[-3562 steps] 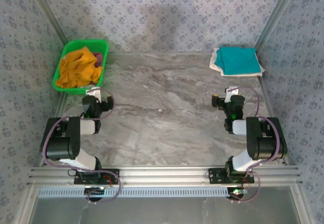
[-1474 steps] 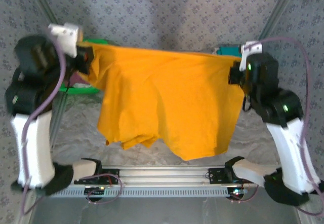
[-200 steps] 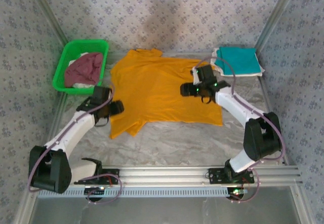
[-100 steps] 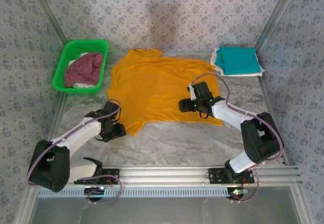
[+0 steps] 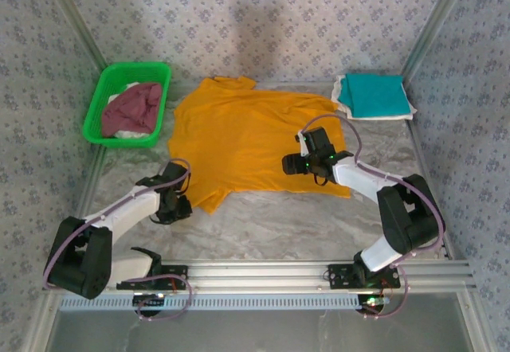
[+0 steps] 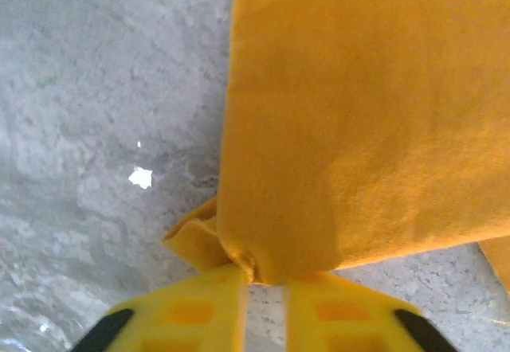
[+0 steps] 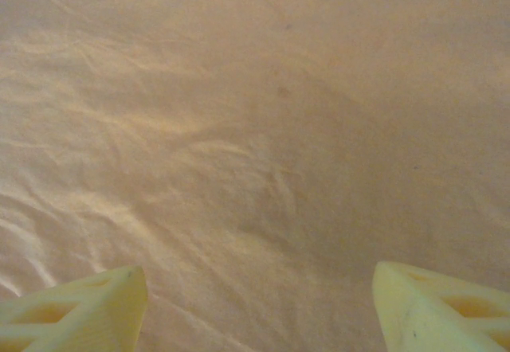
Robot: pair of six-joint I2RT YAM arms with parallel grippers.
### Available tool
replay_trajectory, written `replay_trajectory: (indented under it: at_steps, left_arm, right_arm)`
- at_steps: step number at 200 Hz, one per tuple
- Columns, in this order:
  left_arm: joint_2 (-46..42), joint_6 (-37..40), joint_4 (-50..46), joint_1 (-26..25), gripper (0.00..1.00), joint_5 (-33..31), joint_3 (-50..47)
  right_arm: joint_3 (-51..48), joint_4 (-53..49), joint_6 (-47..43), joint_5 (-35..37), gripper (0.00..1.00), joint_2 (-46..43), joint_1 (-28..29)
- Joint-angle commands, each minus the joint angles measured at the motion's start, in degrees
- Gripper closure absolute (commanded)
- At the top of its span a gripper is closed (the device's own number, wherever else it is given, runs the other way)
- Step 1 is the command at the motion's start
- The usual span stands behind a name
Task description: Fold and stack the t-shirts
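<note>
left gripper has just pinched shut on the near-left corner of the orange t-shirt, which lies spread flat on the table. right gripper hovers over it, jaws wide, so the fold looks ready to start.

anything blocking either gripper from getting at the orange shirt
Nothing visible does. The right gripper hangs open just over bare cloth of the orange shirt. The left gripper is pinching the shirt's near corner, with bare table beside it.
</note>
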Motion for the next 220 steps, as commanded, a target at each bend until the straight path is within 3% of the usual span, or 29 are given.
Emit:
replay_trajectory:
  at_steps: [1,23,75,121,174,190,207,220]
  left_arm:
    - [-1.2,1.8,-0.39,0.58,0.88,-0.39,0.7]
    - [-3.68,2.37,-2.3,0.58,1.0,1.42,3.32]
    - [-5.27,4.54,-7.32,6.04,1.0,10.48,9.57]
    - [1.18,7.94,-3.34,11.29,1.0,16.17,14.65]
    - [13.53,10.33,5.26,14.94,1.0,19.0,21.18]
    - [17.09,10.8,6.9,15.23,0.84,18.37,23.07]
    - [17.76,10.7,8.41,15.22,0.81,17.57,22.79]
    - [16.15,10.18,9.99,15.34,0.62,15.91,20.81]
  right_arm:
    - [1.13,0.17,-0.78,1.0,0.23,0.22,-0.67]
    - [0.99,-0.13,-0.5,0.43,0.23,-0.35,-1.95]
    - [0.1,-0.7,0.54,-1.2,0.23,-1.89,-5.09]
    - [0.2,-1.59,1.59,-0.31,0.23,-2.56,-5.67]
    - [0.32,-2.84,6.98,-1.24,0.23,-1.39,-10.62]
    - [0.95,-3.27,7.22,-1.13,0.23,-1.15,-11.08]
    - [2.04,-4.59,6.99,-0.66,0.23,-1.31,-11.09]
    - [2.21,-4.68,6.79,-0.65,0.23,-1.75,-11.09]
